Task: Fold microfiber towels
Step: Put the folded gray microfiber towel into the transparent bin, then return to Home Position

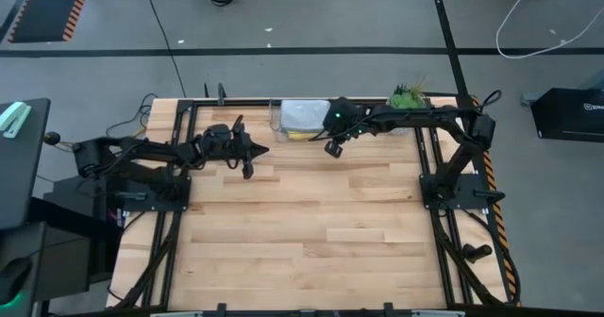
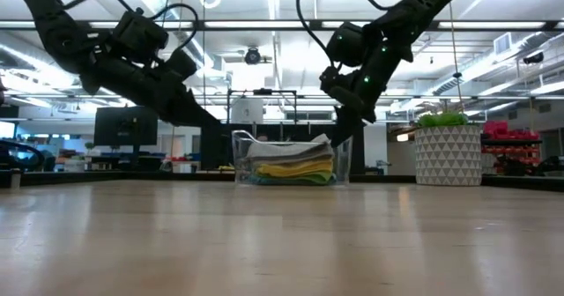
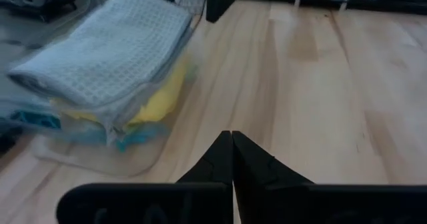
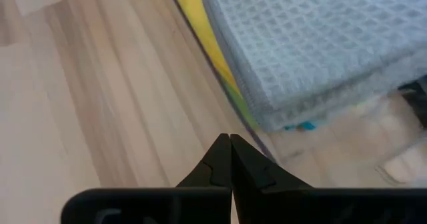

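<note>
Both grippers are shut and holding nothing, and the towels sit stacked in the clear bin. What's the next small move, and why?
Probably draw both arms back from the clear plastic bin, as the towels in it are already folded and stacked. The right gripper hangs right beside the bin, shut and empty; the left gripper, also shut, sits farther off.

We see both arms raised above the table, reaching toward its far middle. The left arm extends inward from its base at the left side, its gripper pointing toward the centre with its fingers pressed together and holding nothing. The right arm stretches from the right side, bent at the elbow, its gripper angled downward, likewise closed and empty.
</note>
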Motion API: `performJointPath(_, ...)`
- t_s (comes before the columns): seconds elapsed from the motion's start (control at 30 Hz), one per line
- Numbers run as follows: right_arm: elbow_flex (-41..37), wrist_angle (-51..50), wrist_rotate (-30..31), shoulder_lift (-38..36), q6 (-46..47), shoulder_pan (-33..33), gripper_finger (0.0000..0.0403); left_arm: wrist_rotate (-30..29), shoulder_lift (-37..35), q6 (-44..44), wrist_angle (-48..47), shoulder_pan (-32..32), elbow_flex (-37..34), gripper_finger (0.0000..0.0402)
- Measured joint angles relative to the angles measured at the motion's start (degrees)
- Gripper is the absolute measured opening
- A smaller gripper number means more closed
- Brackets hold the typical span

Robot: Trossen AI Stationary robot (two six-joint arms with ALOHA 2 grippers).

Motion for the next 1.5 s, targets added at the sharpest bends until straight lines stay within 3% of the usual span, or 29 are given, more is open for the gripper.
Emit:
performJointPath(0.23,0.0,2.0,0.3,0.4,-0.9,0.1,0.0003,-2.9,8.5,-1.5,10.1,-1.0,0.0,0.0006)
performJointPath(0.33,0.0,1.7,0.1,-2.1,-1.7,0.7,0.0003,-3.8,11.3,-2.1,16.8,-1.0,0.0,0.0004)
performJointPath(0.43,-1.1,2.4,-0.8,-5.9,-3.8,2.5,0.0003,-2.9,11.0,-3.0,17.6,-1.0,0.0,0.0005)
performJointPath(0.53,-6.0,8.2,-4.2,-9.9,-4.8,4.9,0.0003,-0.7,6.3,-3.6,17.3,-1.8,-1.0,0.0005)
performJointPath(0.73,-20.8,29.4,-13.7,-17.1,-2.9,8.7,0.0003,1.2,-6.7,-2.9,16.2,-5.2,-7.3,0.0007)
performJointPath(0.93,-28.3,37.6,-13.9,-26.0,-2.6,14.2,0.0004,1.2,-19.7,-4.1,12.0,-8.6,-13.4,0.0004)
performJointPath(1.13,-35.8,44.4,-13.5,-36.9,-3.5,18.9,0.0003,1.1,-29.5,-2.7,4.3,-11.7,-14.2,0.0004)
performJointPath(1.5,-49.6,49.0,-10.7,-58.5,-2.0,19.6,0.0002,1.0,-42.5,0.1,-5.4,-12.6,-14.2,0.0004)
